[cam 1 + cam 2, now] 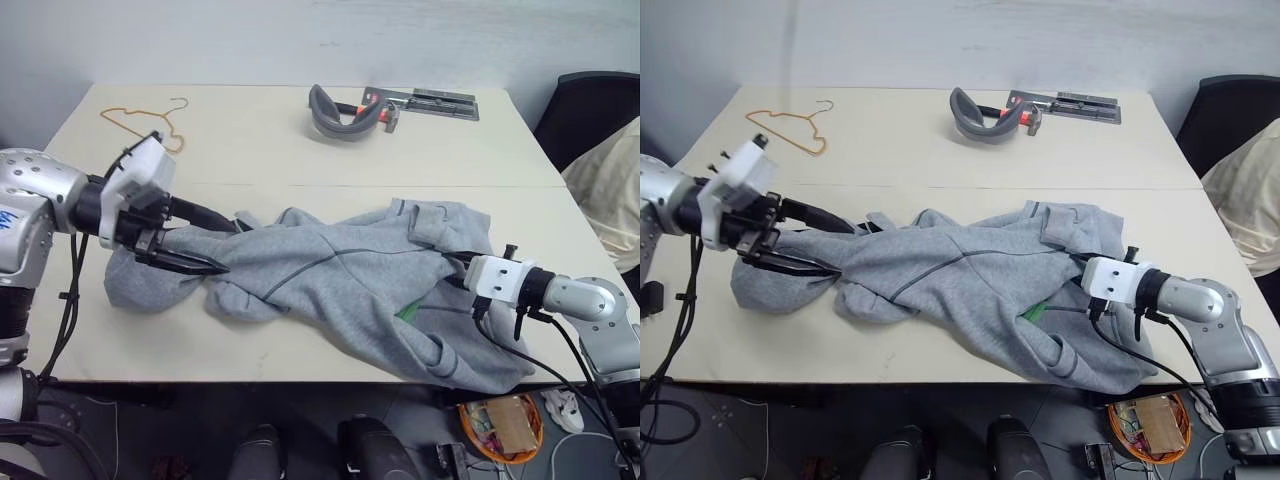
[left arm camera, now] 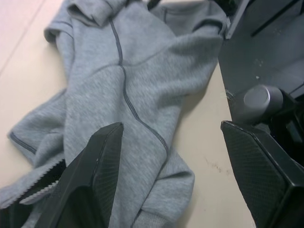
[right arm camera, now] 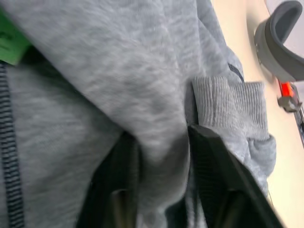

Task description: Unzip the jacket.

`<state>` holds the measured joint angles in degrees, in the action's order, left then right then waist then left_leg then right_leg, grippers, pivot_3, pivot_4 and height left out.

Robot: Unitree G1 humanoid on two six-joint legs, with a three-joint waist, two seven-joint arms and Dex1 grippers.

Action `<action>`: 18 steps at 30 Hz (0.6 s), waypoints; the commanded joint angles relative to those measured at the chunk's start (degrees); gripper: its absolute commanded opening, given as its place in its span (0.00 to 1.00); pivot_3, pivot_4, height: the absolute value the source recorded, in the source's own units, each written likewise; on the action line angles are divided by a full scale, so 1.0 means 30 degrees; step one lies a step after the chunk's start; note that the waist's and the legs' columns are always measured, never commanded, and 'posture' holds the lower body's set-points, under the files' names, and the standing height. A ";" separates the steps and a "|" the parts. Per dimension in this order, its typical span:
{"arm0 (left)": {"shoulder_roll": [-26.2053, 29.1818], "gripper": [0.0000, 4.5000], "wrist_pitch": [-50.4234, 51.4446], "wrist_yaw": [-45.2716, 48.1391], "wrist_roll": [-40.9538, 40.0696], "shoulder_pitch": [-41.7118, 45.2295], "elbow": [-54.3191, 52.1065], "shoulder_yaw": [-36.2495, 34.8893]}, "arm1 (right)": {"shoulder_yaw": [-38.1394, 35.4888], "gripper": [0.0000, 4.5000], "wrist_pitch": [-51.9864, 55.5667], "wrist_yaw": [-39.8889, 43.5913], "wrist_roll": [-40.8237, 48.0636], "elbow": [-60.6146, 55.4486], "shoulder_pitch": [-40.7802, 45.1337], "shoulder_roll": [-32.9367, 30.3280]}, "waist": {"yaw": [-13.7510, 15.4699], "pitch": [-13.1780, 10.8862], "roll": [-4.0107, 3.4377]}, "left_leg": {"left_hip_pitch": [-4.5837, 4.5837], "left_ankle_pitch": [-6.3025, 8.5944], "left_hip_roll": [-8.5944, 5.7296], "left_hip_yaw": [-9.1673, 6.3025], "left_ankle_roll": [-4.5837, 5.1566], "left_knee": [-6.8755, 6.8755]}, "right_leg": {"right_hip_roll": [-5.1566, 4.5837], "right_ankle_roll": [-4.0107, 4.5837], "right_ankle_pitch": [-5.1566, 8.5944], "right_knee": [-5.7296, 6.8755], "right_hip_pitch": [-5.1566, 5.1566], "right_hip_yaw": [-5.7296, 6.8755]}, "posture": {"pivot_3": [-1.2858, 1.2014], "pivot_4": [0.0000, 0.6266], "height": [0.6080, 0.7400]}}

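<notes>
jacket: crumpled light grey fleece hooded jacket with dark seams and a green label, lying across the near table
left gripper: fingers spread, empty
right gripper: pinching a jacket fold

Jacket: light grey, dark seam lines, green label. Table: cream. Hanger: orange.

No lettering could be read; the small green label on the jacket showed no legible text.
</notes>
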<state>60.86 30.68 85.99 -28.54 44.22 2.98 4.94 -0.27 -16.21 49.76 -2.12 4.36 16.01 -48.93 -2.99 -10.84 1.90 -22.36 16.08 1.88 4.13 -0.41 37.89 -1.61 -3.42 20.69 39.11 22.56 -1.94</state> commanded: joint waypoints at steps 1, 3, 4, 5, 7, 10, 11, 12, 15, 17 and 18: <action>0.0051 0.76 -0.0717 0.0637 0.0401 0.0047 -0.0289 -0.0166 | -0.0656 0.06 0.0381 0.0516 0.0859 -0.1813 -0.0279 -0.0623 | 0.0004 0.0000 0.0000 | 0.0000 0.0001 0.0000 -0.0003 0.0001 0.0000 | 0.0000 0.0000 0.0000 0.0000 0.0000 0.0001 | 0.52 0.24 1.00; -0.0060 0.76 -0.0753 0.0625 0.0442 0.0159 -0.0250 -0.0102 | -0.0868 0.00 0.0682 0.0730 0.1117 -0.2436 -0.0548 -0.0817 | 0.0007 0.0000 0.0000 | 0.0000 0.0004 0.0000 -0.0002 0.0003 0.0000 | -0.0001 0.0000 0.0000 0.0000 0.0000 0.0001 | 0.52 0.24 1.00; -0.0128 0.76 -0.0776 0.0610 0.0465 0.0227 -0.0224 -0.0069 | -0.0950 0.00 0.0845 0.0765 0.1233 -0.2650 -0.0630 -0.0876 | 0.0010 0.0000 0.0000 | 0.0000 0.0004 0.0000 -0.0003 0.0003 0.0000 | -0.0003 0.0000 0.0000 0.0000 -0.0001 0.0001 | 0.52 0.24 1.00; -0.0212 0.76 -0.0825 0.0578 0.0516 0.0285 -0.0197 -0.0038 | -0.1002 0.00 0.0988 0.0772 0.1319 -0.2790 -0.0684 -0.0907 | 0.0018 0.0000 0.0000 | 0.0001 0.0005 0.0000 -0.0003 0.0005 0.0000 | -0.0002 0.0000 0.0000 -0.0001 -0.0002 0.0002 | 0.52 0.24 1.00; -0.0375 0.76 -0.1012 0.0528 0.0680 0.0323 -0.0121 0.0010 | -0.1006 0.00 0.1194 0.0810 0.1457 -0.2951 -0.0767 -0.0955 | 0.0029 0.0000 0.0000 | 0.0001 0.0007 0.0000 -0.0004 0.0009 0.0000 | -0.0003 0.0000 0.0000 -0.0001 -0.0002 0.0002 | 0.52 0.24 1.00; -0.0608 0.76 -0.1136 0.0542 0.0805 0.0229 -0.0207 0.0030 | -0.1025 0.00 0.1541 0.1067 0.1865 -0.3363 -0.1045 -0.1015 | 0.0046 0.0000 0.0000 | -0.0001 0.0009 0.0000 -0.0004 0.0008 0.0000 | -0.0002 0.0001 0.0000 -0.0004 -0.0003 0.0003 | 0.52 0.24 1.00; -0.0679 0.76 -0.1134 0.0509 0.0822 0.0204 -0.0270 0.0052 | -0.1218 0.00 0.2010 0.1266 0.2529 -0.3863 -0.1207 -0.0981 | 0.0045 0.0000 0.0000 | 0.0000 0.0009 0.0000 -0.0005 0.0006 0.0000 | -0.0002 0.0001 0.0001 -0.0004 -0.0003 0.0003 | 0.52 0.24 1.00; -0.0751 0.76 -0.1156 0.0494 0.0848 0.0203 -0.0297 0.0091 | -0.1552 0.00 0.2928 0.1595 0.3688 -0.4746 -0.1443 -0.0999 | 0.0045 0.0000 0.0000 | -0.0002 0.0009 0.0000 -0.0004 0.0006 -0.0001 | -0.0002 0.0001 0.0001 -0.0005 -0.0002 0.0003 | 0.52 0.24 1.00; -0.0879 0.76 -0.1389 0.0617 0.0978 0.0150 -0.0219 0.0202 | -0.3192 0.00 0.7978 0.2911 0.9852 -0.9463 -0.3087 -0.1969 | 0.0113 -0.0008 -0.0014 | -0.0008 0.0010 0.0007 -0.0010 0.0004 -0.0003 | -0.0002 0.0001 0.0001 -0.0005 -0.0003 0.0006 | 0.52 0.24 1.00; -0.0955 0.76 -0.1669 0.0810 0.1213 0.0331 0.0097 0.0372 | -0.5006 0.00 1.1495 0.3218 1.4635 -1.2486 -0.4396 -0.3077 | 0.0197 -0.0014 -0.0024 | -0.0012 0.0014 0.0012 -0.0024 0.0005 -0.0008 | -0.0004 0.0000 0.0001 -0.0015 -0.0009 0.0015 | 0.52 0.24 1.00; -0.1015 0.76 -0.1805 0.0891 0.1324 0.0469 0.0280 0.0451 | -0.5842 0.00 1.2538 0.3389 1.6138 -1.3439 -0.5004 -0.3552 | 0.0247 -0.0014 -0.0024 | -0.0006 0.0025 0.0022 -0.0037 0.0006 -0.0007 | 0.0002 0.0000 0.0001 -0.0028 -0.0027 0.0023 | 0.52 0.24 1.00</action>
<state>57.42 26.33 86.00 -25.19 44.61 3.40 6.67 -13.17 15.81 58.85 36.94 -29.79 1.87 -57.98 -2.25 -10.88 1.83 -22.38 16.19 1.96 3.96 -0.34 37.87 -1.60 -3.42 20.69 38.99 22.43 -1.83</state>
